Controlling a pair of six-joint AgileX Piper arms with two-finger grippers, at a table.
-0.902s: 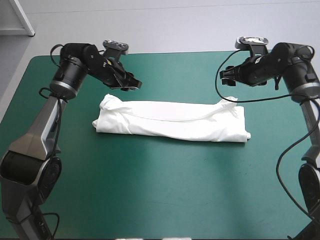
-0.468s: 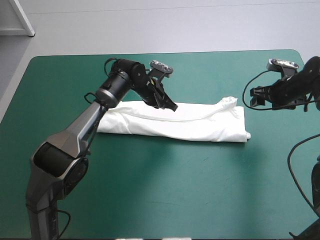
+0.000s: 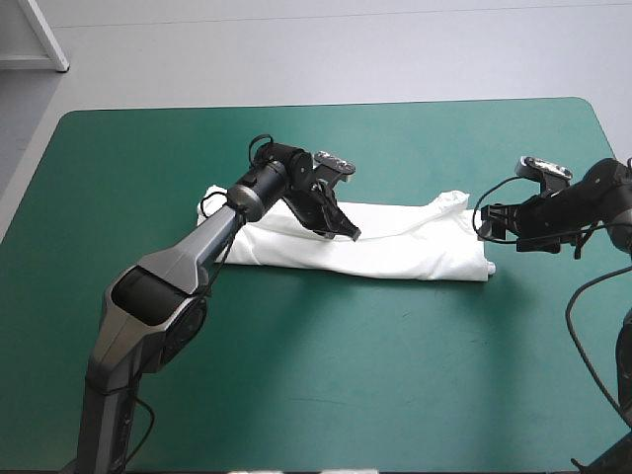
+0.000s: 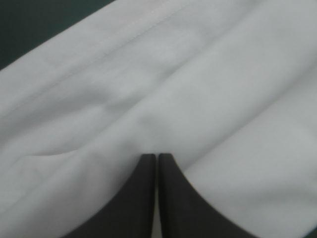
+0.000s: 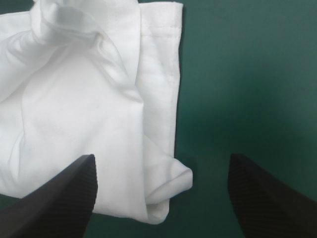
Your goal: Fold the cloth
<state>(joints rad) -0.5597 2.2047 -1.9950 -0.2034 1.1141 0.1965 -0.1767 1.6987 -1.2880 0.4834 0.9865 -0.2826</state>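
The white T-shirt point(image 3: 415, 252) lies on the teal-green table point(image 3: 296, 385) as a long folded band running left to right. My left gripper point(image 3: 351, 233) is shut and low over the band's middle, its tips at the fabric. In the left wrist view the T-shirt point(image 4: 198, 74) fills the picture ahead of the left gripper point(image 4: 157, 156), with a seam line crossing it. My right gripper point(image 3: 484, 223) stands open at the band's right end. The right wrist view shows the T-shirt's point(image 5: 74, 99) folded end and hem reaching in between the right gripper's point(image 5: 161, 157) fingers, untouched.
Bare teal-green cover point(image 5: 247, 74) lies beside the shirt's right end and across the table's front half. The table's right edge point(image 3: 614, 148) is close behind the right arm.
My left gripper has swung from behind the shirt's left part over to its middle. The right arm drew back to the right, then came down to the shirt's right end.
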